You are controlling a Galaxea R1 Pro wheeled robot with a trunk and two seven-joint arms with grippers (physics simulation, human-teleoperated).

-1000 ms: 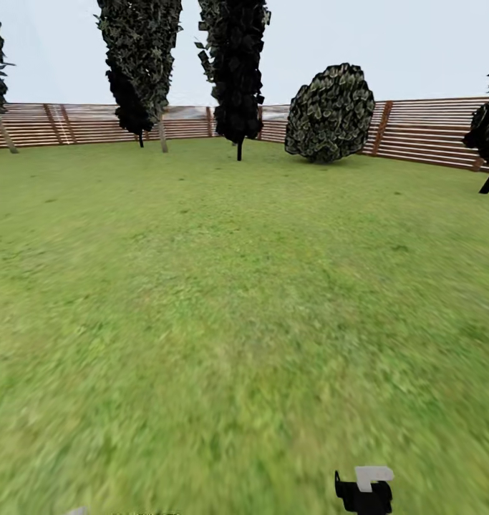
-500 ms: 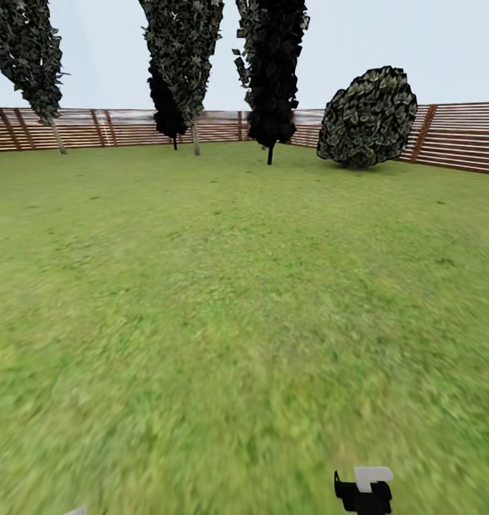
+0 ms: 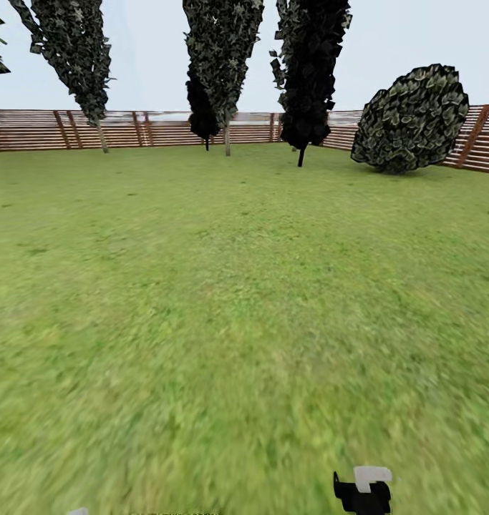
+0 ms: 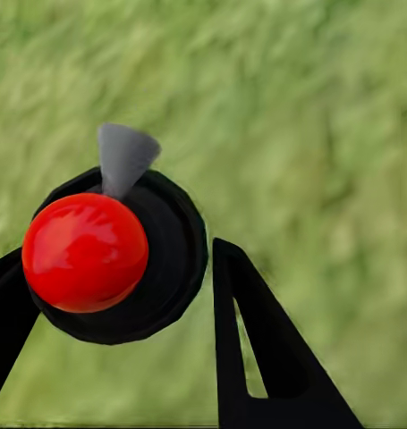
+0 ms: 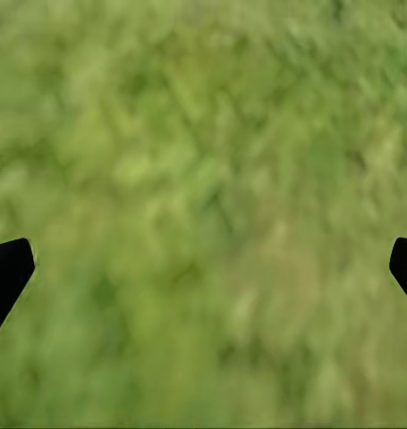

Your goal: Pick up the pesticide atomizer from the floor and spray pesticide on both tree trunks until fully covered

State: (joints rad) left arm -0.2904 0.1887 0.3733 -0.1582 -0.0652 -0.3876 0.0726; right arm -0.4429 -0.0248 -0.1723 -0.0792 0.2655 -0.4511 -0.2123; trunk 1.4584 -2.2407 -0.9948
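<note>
The pesticide atomizer (image 4: 158, 286) is a round black body with a shiny red ball on top and a grey cone nozzle. It sits between the black fingers (image 4: 257, 357) of my left gripper (image 4: 114, 259), which is shut on it above the grass. My right gripper (image 5: 212, 259) is open over bare lawn, with only its two dark fingertips at the picture's sides and nothing between them. A black and white part of my right arm (image 3: 364, 490) pokes in at the bottom of the head view. The task's trees and their trunks are far ahead, along the fence.
A wide green lawn (image 3: 237, 300) stretches ahead to a brown slatted fence (image 3: 151, 129). Along the fence stand dark bushy thin-stemmed trees (image 3: 219, 57) (image 3: 312, 71) (image 3: 76, 50) and a rounded dark bush (image 3: 412, 118) at the right.
The whole head view has swung left, so the fence, dark trees and bush now sit further right in the picture. The arm part at the bottom keeps its place.
</note>
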